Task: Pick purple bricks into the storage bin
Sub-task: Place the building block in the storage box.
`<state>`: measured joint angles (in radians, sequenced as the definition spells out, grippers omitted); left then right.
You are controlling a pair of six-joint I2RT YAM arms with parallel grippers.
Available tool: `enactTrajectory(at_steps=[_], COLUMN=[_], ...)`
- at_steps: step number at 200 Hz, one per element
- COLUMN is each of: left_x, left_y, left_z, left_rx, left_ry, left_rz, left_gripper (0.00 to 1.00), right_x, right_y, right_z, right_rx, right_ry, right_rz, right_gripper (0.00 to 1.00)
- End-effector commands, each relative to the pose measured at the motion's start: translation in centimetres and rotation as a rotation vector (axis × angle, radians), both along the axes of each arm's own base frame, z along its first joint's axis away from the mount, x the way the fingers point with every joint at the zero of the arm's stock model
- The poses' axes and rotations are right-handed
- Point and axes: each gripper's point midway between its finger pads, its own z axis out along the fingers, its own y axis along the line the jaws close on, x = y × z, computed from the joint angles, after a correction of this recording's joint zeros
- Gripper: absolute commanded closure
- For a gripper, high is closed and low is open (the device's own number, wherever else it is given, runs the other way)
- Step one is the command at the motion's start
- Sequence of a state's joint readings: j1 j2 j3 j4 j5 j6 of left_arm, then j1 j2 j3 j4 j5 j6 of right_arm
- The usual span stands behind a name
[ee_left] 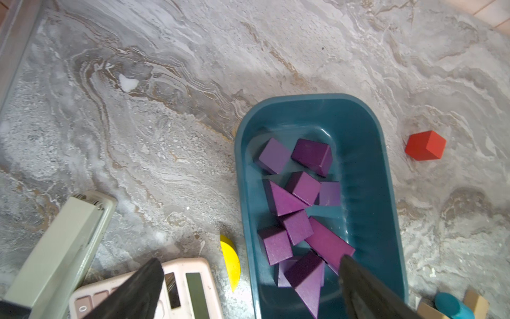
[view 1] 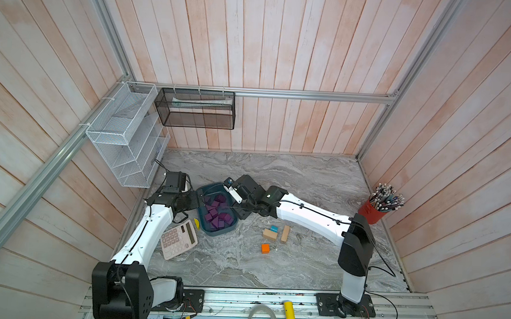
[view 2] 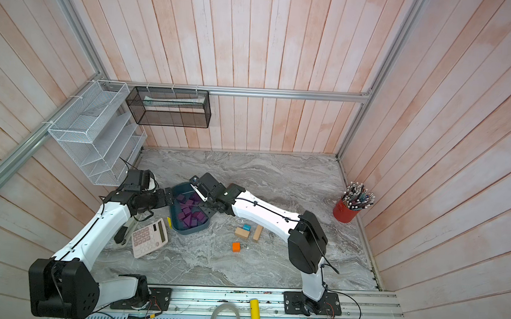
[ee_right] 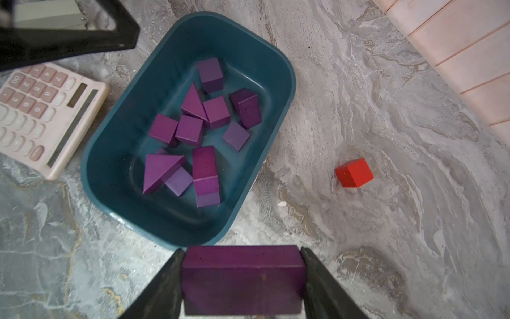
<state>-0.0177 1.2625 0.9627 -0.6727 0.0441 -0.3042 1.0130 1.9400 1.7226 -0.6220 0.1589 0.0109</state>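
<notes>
The right gripper (ee_right: 241, 252) is clamped on 1 long purple brick (ee_right: 242, 281) by the storage bin (ee_right: 116, 171) rim. About 10 purple bricks (ee_right: 190, 129) lie inside the bin. The left gripper (ee_left: 249, 262) hangs with its jaws wide apart and empty over the bin's other side. A calculator (view 1: 179, 238) sits beside the bin with a yellow piece (ee_left: 230, 262) between them, and its keys read 8 and 9. Only the wrist views show the red cube (ee_right: 354, 172). Both top views show 1 orange cube (view 1: 265, 248) and 2 tan blocks (view 1: 270, 234).
</notes>
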Motion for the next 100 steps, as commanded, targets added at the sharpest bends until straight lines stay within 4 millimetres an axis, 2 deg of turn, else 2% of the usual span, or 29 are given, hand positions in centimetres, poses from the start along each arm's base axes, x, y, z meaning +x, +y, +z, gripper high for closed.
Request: enactTrajectory(at_steps=[1, 24, 52, 100], left_x=[-0.3, -0.2, -0.2, -0.4], left_y=[0.6, 0.9, 1.2, 1.7], left_z=[-0.8, -0.9, -1.2, -2.0], left_rx=[0.006, 0.005, 0.007, 0.022], left_ry=[0.019, 0.021, 0.033, 0.068], left_rz=[0.027, 0.035, 0.045, 0.066], left_gripper=[0.0, 0.0, 0.0, 0.0], right_x=[2.1, 3.6, 5.3, 6.7], right_y=[0.8, 1.7, 2.8, 4.9], right_z=[0.2, 0.2, -0.9, -2.6], right_rx=[-0.006, 0.011, 0.008, 0.009], right_ry=[-0.04, -0.061, -0.081, -0.105], right_rz=[0.026, 0.035, 0.044, 0.071], right_gripper=[0.42, 0.42, 0.42, 0.42])
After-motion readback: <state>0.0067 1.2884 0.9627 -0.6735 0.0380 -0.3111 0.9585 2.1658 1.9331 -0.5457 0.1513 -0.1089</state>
